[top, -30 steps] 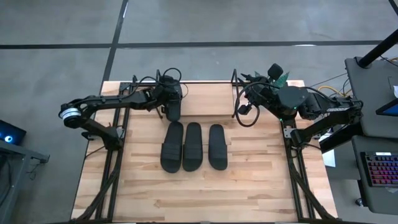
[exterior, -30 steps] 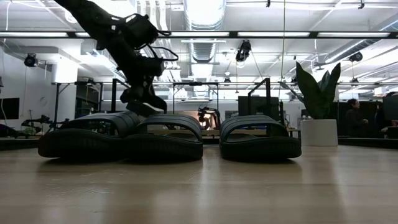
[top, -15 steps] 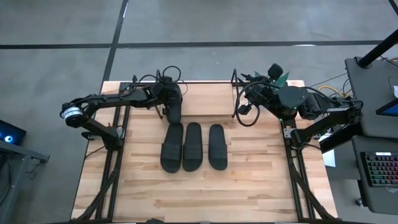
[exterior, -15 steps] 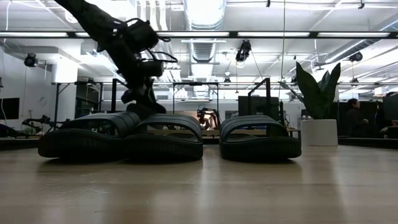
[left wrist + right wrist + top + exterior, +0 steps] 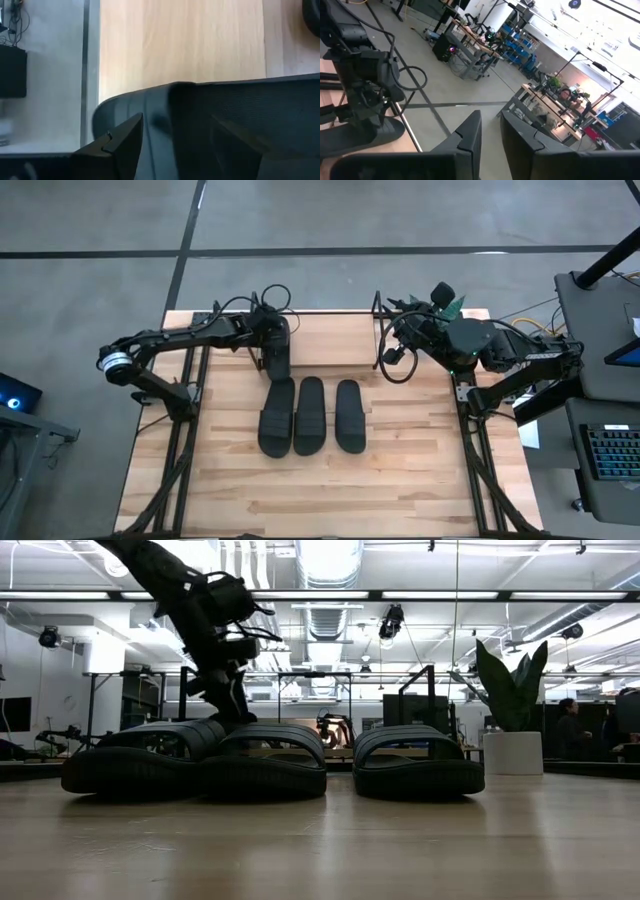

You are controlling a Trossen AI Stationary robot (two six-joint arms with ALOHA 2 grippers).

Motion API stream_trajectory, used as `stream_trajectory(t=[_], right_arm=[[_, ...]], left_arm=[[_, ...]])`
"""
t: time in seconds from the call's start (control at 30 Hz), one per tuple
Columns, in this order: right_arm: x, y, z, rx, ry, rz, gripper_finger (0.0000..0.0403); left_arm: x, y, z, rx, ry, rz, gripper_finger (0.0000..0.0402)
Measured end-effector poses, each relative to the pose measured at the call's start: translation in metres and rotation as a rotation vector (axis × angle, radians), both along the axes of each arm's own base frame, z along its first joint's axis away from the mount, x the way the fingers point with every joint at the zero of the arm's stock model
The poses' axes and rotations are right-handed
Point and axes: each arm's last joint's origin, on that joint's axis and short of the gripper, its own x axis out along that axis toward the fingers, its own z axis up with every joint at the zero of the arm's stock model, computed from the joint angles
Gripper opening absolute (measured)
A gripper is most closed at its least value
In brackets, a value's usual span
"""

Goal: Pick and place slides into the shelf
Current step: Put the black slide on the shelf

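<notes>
the matte black slide sandal (image 5: 235, 125) at the left gripper runs off the left wrist view's edges. the low light wooden shelf board (image 5: 290, 752) hides mostly behind three sandals in the low view.

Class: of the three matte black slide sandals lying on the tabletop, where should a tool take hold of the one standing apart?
Grip the lone matte black slide sandal across its wide arched strap, from above: it lies flat, sole down, with clear wood on both sides.

Probably a robotics lab: bare ceiling ducts (image 5: 325, 570), workbenches (image 5: 470, 37) strewn with gear, concrete floor (image 5: 330, 215), potted plant (image 5: 510, 690).
</notes>
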Motion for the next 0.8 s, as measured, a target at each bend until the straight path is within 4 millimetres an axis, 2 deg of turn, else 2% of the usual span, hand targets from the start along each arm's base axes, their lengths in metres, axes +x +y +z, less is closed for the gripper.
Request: stream_trajectory(t=[0.17, 0.3, 0.5, 0.67, 0.8], right_arm=[[0.0, 0.0, 0.0, 0.006, -0.007, -0.001, 0.0059], [0.0, 0.0, 0.0, 0.022, -0.023, -0.003, 0.0062], [0.0, 0.0, 0.0, 0.019, -0.02, -0.002, 0.0062], [0.0, 0.0, 0.0, 0.018, -0.018, -0.002, 0.0059], [0.0, 0.0, 0.0, 0.017, -0.017, -0.002, 0.0061]], left_arm=[[0.002, 0.003, 0.011, 0.034, -0.025, 0.071, 0.0212], [0.002, 0.004, 0.011, 0.057, -0.008, 0.097, 0.0212], [0.003, 0.005, 0.001, 0.022, 0.004, 0.144, 0.0212], [0.006, 0.01, -0.008, 0.086, 0.074, 0.208, 0.0212], [0.008, 0.012, -0.016, 0.081, 0.105, 0.212, 0.0192]])
